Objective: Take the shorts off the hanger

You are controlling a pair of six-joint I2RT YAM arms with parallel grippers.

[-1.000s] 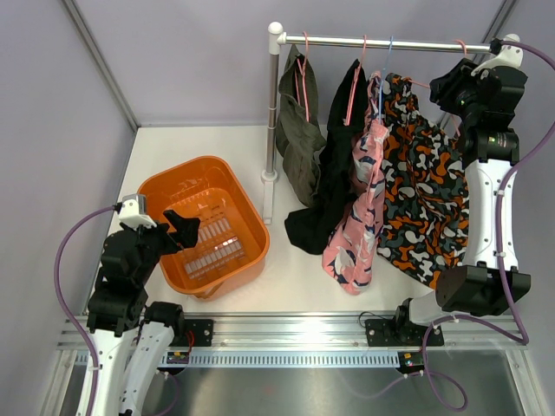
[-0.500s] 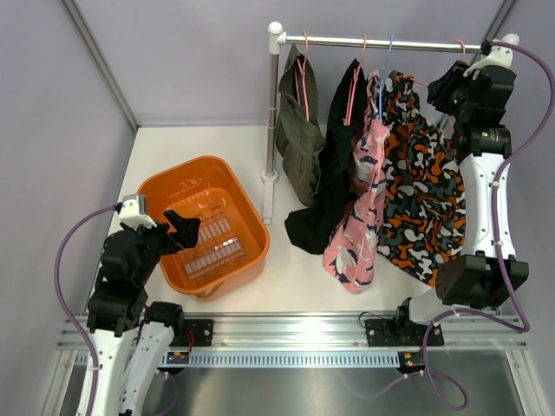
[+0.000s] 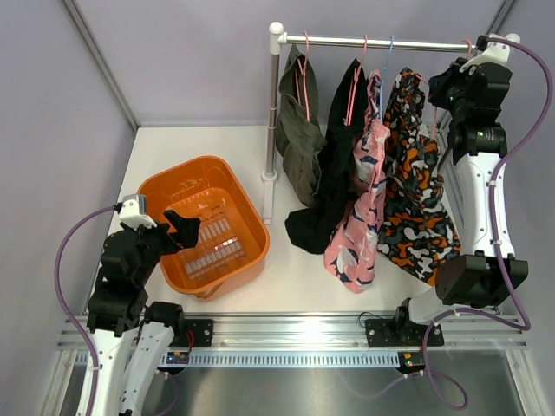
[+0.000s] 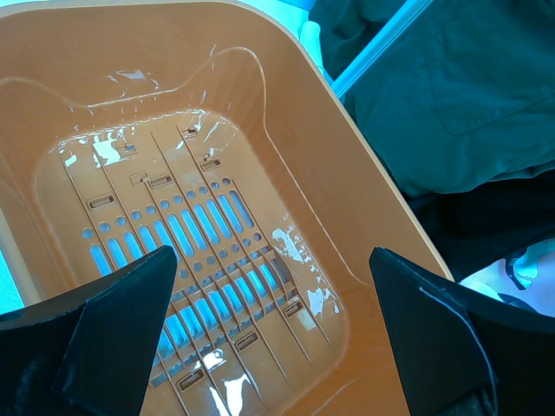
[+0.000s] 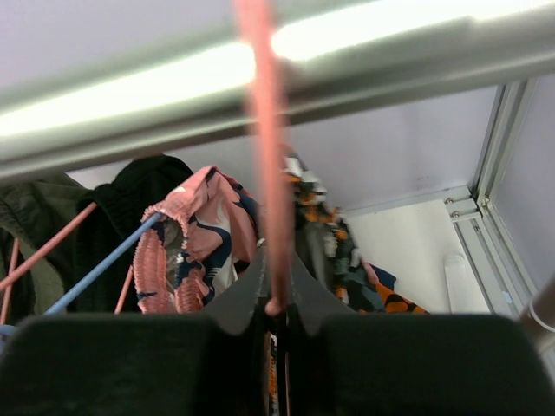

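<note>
Our right gripper [image 5: 276, 305] had just pinched shut on the pink hanger [image 5: 267, 156] below the rail [image 5: 130, 104], bunching the camo shorts [image 3: 414, 182] still hung there; unhooking looked next. Our left gripper [image 4: 273, 334] gaped over the basket [image 4: 364, 208].

Four pairs hang limp, each on a hanger [image 5: 274, 173]: olive green shorts [image 3: 299, 143], black shorts [image 3: 325, 195], pink patterned shorts [image 3: 354, 238], camouflage shorts [image 3: 416, 195].

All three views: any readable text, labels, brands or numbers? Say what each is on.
None readable.
Orange basket: plain plastic, no marking.
Camouflage shorts and pink shorts: print only, no lettering.
Right arm: any label too small to tell.
</note>
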